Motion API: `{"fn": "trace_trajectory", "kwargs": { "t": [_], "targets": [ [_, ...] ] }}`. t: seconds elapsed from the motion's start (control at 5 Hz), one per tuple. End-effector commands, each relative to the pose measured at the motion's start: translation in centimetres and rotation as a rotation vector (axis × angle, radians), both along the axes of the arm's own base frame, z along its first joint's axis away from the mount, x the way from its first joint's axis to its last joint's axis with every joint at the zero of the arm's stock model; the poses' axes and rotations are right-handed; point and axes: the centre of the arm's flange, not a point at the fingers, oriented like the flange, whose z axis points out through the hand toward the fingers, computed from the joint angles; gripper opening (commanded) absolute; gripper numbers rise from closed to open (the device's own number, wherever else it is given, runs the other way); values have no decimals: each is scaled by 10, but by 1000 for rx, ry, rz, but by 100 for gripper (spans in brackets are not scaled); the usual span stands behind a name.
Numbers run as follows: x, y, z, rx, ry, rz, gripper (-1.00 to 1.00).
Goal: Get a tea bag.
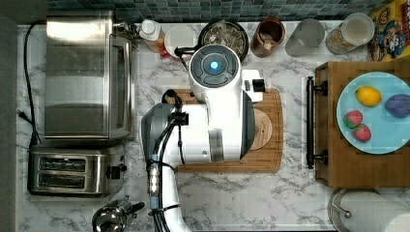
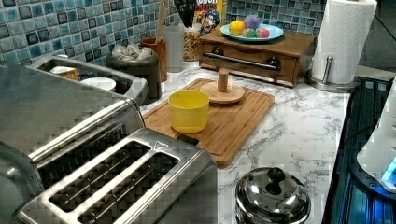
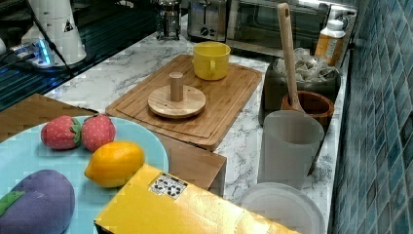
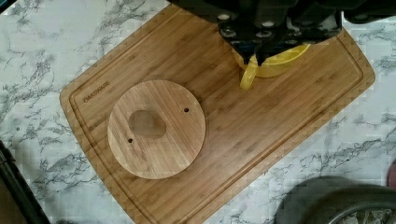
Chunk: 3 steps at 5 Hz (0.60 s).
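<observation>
The tea bags (image 1: pixel 224 35) lie piled in a dark round container (image 2: pixel 135 70) at the back of the counter, by the tiled wall; they also show as crumpled packets (image 3: pixel 306 68). My arm (image 1: pixel 215 111) hangs high over the wooden cutting board (image 4: pixel 261 135). In the wrist view my gripper (image 4: pixel 256 56) is shut with nothing in it, well above the yellow mug (image 4: pixel 280 58). The dark container's rim (image 4: pixel 336 205) shows beyond the board's edge, apart from the gripper.
On the board stand the yellow mug (image 2: pixel 188 111) and a round wooden stand with a peg (image 2: pixel 222 91). A toaster oven (image 1: pixel 87 72), a toaster (image 1: pixel 70 171), a utensil pot (image 1: pixel 268 35), a frosted cup (image 3: pixel 290 146) and a drawer box with a fruit plate (image 1: pixel 374 140) ring the counter.
</observation>
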Motion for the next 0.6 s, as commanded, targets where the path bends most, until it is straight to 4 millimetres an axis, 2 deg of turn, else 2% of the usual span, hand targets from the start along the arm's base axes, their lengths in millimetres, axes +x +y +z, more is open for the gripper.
{"fn": "trace_trajectory", "kwargs": {
  "t": [0.2,0.6],
  "targets": [
    [6,8,-1,-7,-21,4,-100],
    [40,2,7,-21,-170,-50,-100]
  ]
}}
